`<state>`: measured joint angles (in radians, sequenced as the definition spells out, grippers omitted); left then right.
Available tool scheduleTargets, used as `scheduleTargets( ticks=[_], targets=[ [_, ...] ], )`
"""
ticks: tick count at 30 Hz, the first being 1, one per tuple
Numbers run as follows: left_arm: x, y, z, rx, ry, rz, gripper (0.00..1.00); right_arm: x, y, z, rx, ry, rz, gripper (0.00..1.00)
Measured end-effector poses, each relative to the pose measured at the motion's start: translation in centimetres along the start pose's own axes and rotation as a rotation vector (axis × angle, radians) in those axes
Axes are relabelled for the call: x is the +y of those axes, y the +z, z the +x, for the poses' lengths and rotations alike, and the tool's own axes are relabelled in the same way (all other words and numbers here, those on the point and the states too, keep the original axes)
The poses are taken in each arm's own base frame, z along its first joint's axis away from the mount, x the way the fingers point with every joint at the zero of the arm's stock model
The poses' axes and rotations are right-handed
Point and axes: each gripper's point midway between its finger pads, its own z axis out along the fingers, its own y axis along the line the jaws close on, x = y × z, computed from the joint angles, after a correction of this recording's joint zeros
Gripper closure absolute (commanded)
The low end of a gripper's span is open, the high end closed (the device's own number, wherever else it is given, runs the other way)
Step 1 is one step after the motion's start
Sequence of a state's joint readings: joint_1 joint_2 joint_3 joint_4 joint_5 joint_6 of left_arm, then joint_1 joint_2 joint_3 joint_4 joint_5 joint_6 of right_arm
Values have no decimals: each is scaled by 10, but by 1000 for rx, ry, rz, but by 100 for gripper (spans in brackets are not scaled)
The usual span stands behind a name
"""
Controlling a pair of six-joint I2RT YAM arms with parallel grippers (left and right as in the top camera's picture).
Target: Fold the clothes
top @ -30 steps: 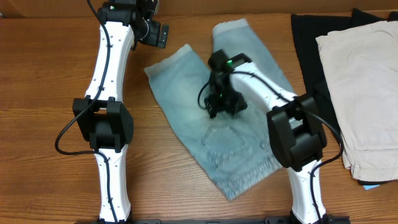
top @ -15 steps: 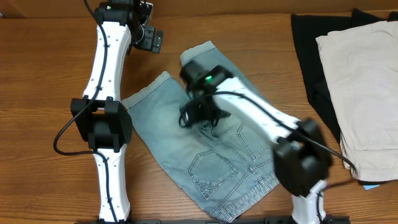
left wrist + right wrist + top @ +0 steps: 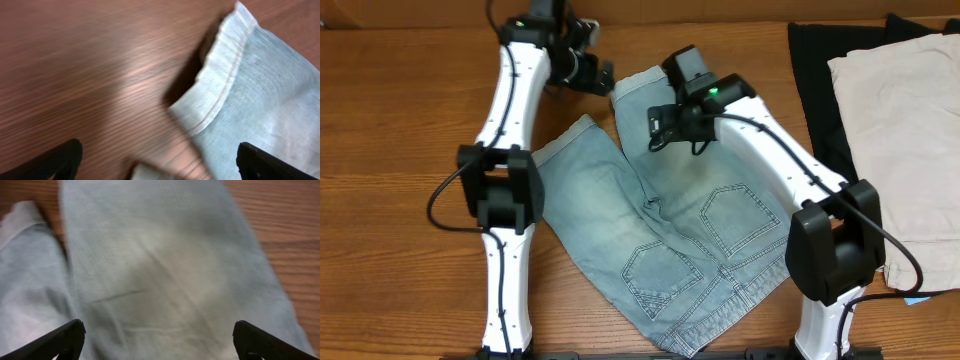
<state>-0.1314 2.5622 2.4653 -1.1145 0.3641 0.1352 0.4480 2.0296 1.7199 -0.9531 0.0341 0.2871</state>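
Wood-grain table [image 3: 380,150] w/ denim shorts [image 3: 665,240] flat; cream garment [image 3: 910,150] rt edge.

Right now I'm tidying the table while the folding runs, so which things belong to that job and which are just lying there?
In the job: the light blue denim shorts, spread out, back pockets up; the left gripper and right gripper, both open.
Lying about: the black garment; the cream-white garment lying on it.
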Motion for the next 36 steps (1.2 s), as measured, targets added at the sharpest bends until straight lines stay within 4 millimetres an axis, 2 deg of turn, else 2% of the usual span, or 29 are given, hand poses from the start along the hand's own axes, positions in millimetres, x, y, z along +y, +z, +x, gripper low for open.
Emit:
scheduleTargets(
  ticks=[3, 5, 6, 7, 9, 10, 12, 17, 20, 24, 26, 27, 29, 30, 31, 32, 34, 36],
  targets=[
    [-20, 30, 7, 31, 24, 63, 1, -24, 0, -1, 23, 55, 25, 2],
    [-37, 41, 9, 42, 49, 90, 10, -40, 0, -2, 31, 90, 39, 2],
    [-49, 45, 7, 38, 71, 104, 28, -49, -1, -3, 35, 112, 48, 2],
    [-57, 47, 6, 34, 88, 111, 38, -55, -1, -3, 40, 126, 54, 2],
    [-65, 50, 6, 36, 110, 107, 47, -59, -1, -2, 46, 135, 58, 2],
    [-65, 51, 6, 39, 118, 95, 59, -61, -1, -2, 49, 141, 61, 2],
    [-61, 52, 7, 45, 130, 54, 96, -62, -1, -1, 52, 143, 62, 2],
    [-51, 51, 10, 64, 119, -5, 96, -62, -1, 0, 57, 143, 64, 2],
    [-52, 38, 8, 72, 94, -21, 93, -63, -1, 3, 68, 143, 67, 2],
    [-63, -11, -12, 9, 85, -47, 89, -63, -2, 4, 72, 144, 68, 2],
    [-77, -46, -31, -74, 113, -55, 87, -63, -2, 4, 72, 147, 67, 2],
    [-84, -61, -41, -117, 128, -67, 81, -63, -2, 4, 73, 147, 67, 2],
    [-92, -65, -50, -154, 146, -95, 46, -63, -2, 4, 73, 152, 67, 2],
    [-93, -60, -50, -149, 154, -102, 20, -63, -2, 4, 73, 154, 67, 2],
    [-95, -48, -53, -156, 162, -117, 10, -63, -2, 4, 73, 154, 67, 2],
    [-95, -37, -53, -150, 168, -123, 5, -63, -2, 4, 73, 155, 67, 2],
    [-92, 3, -44, -107, 168, -131, 3, -63, -2, 5, 73, 159, 68, 2],
    [-86, 29, -31, -56, 165, -136, 3, -63, -2, 5, 73, 163, 68, 2]
  ],
)
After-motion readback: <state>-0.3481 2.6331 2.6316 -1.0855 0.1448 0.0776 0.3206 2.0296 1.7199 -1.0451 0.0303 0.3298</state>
